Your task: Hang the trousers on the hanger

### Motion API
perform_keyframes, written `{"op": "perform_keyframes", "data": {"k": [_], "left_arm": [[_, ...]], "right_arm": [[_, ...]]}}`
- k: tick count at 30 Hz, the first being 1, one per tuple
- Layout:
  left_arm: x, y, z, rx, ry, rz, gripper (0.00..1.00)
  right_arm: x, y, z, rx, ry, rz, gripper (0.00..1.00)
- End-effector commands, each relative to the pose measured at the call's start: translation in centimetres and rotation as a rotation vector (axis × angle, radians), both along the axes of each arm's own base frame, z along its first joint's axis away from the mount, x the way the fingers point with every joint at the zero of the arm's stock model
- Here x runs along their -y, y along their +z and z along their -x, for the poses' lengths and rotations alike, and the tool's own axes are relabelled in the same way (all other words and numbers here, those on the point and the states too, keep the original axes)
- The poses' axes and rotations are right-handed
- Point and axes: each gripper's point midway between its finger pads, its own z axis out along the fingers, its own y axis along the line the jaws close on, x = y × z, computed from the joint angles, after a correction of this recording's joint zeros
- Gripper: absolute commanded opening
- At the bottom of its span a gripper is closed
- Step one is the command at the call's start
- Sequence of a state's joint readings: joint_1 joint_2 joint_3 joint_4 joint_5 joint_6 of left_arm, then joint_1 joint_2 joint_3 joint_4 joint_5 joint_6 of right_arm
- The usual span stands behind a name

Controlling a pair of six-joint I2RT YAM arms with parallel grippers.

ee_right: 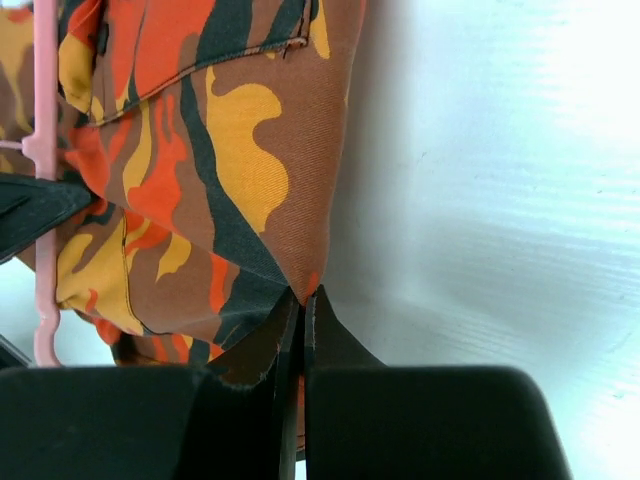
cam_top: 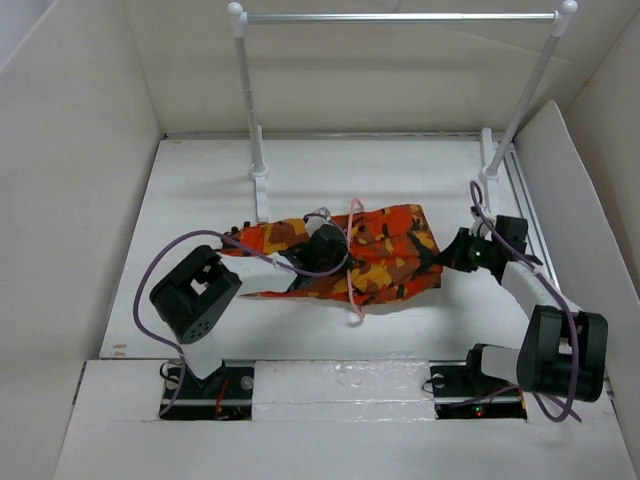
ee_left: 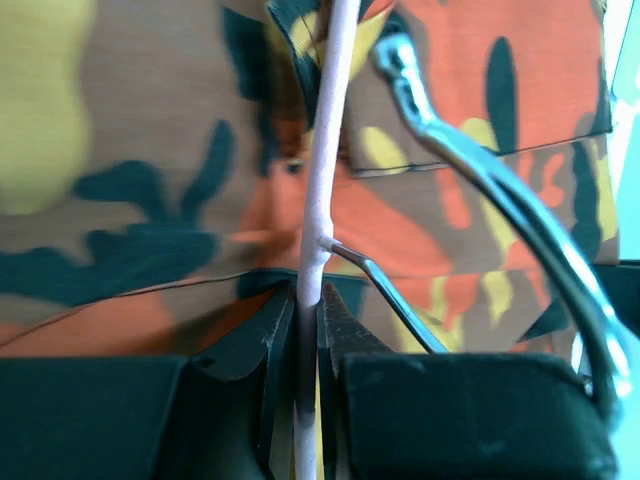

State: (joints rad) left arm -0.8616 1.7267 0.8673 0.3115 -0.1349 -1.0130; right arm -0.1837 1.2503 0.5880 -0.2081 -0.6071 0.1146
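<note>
Top external view showed the white table (cam_top: 200,300), with a white-posted rail (cam_top: 400,17) standing at its far edge. The trousers (cam_top: 385,260) lay bunched across the middle of the table, right up against the foot of the rail's left post. The thin pink hanger (cam_top: 354,300) crossed them from far side to near side; whether it was threaded through or merely on top could not be told. Of the 2 claws, the left gripper (cam_top: 322,247) was clamped on the hanger's bar, and the right gripper (cam_top: 450,255) was pinched together on the trousers' edge towards the table's right edge. The step seemed to be drawing the fabric over the bar. Done well, the left would hold the hanger steady while the right pulled slowly and level, without tugging it askew.
</note>
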Motion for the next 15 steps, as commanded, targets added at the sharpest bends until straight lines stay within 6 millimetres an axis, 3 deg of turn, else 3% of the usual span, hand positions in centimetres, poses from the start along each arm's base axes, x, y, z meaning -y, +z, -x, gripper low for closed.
{"op": "perform_keyframes", "data": {"k": [1,6,11,15], "left_arm": [[-5.7,-1.2,-0.8,0.02,0.08,-0.171,0.0],[-7.5,-1.8,-0.2,0.0,0.102,-0.224,0.0],[-9.6,-2.6,-0.4,-0.032,0.17,-0.246,0.0],[-7.8,-0.6,-1.2,0.019,0.142,-0.16,0.0]], "right_arm": [[4.1,2.5,-2.8,0.099,-0.116,0.093,0.0],[5.7,3.1,-3.6,0.119,-0.169,0.09,0.0],[7.2,4.3,-3.0,0.143,-0.207,0.122,0.0],[6.5,4.0,-2.5,0.139,-0.175,0.125,0.0]]}}
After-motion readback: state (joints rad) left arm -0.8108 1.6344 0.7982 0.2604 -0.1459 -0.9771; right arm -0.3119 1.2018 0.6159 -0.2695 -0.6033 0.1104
